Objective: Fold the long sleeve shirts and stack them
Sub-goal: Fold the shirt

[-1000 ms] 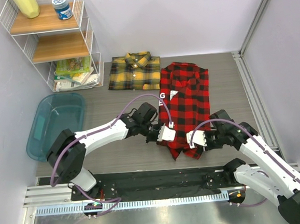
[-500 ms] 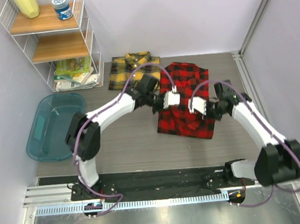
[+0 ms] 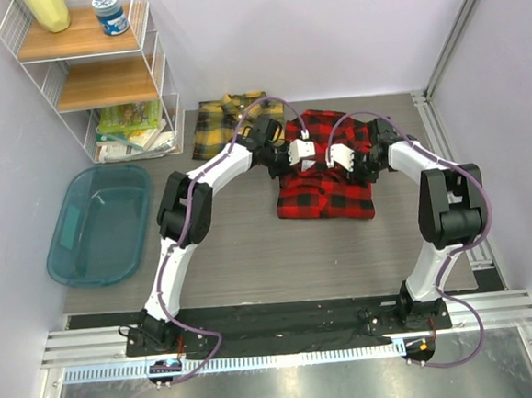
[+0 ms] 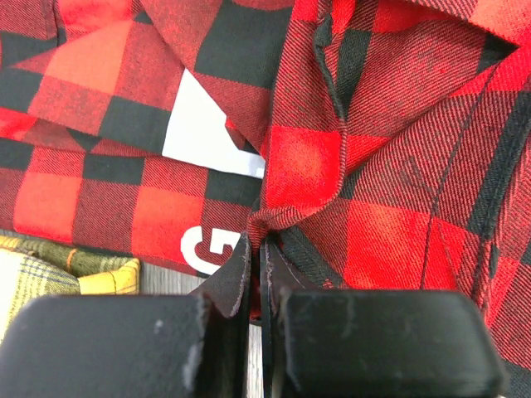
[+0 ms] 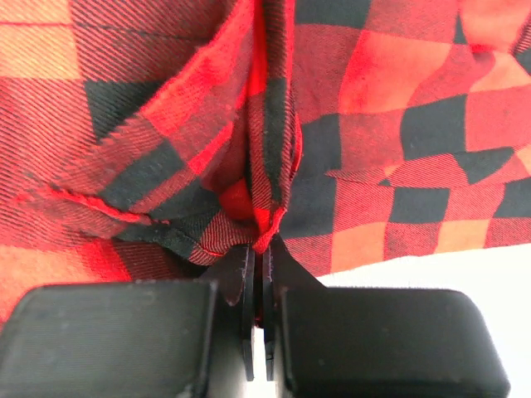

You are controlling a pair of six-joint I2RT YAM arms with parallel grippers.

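The red-and-black long sleeve shirt (image 3: 325,192) lies folded in half at the table's middle back, its hem doubled over toward the collar. My left gripper (image 3: 301,152) is shut on the folded hem's left corner (image 4: 259,228), beside white lettering (image 4: 203,249). At the hem's right corner (image 5: 267,236) my right gripper (image 3: 343,155) is likewise shut on the cloth. The yellow-and-black long sleeve shirt (image 3: 214,129) lies folded behind and to the left, partly hidden by my left arm; its edge (image 4: 75,269) shows in the left wrist view.
A wire shelf rack (image 3: 99,74) with books, a jar and a yellow bottle stands at the back left. A teal plastic tub (image 3: 102,223) sits on the left. Walls and a metal rail (image 3: 446,148) bound the right side.
Both grippers carried the red shirt's near hem away from me and over toward the collar, so the shirt went from laid out long to folded in half.
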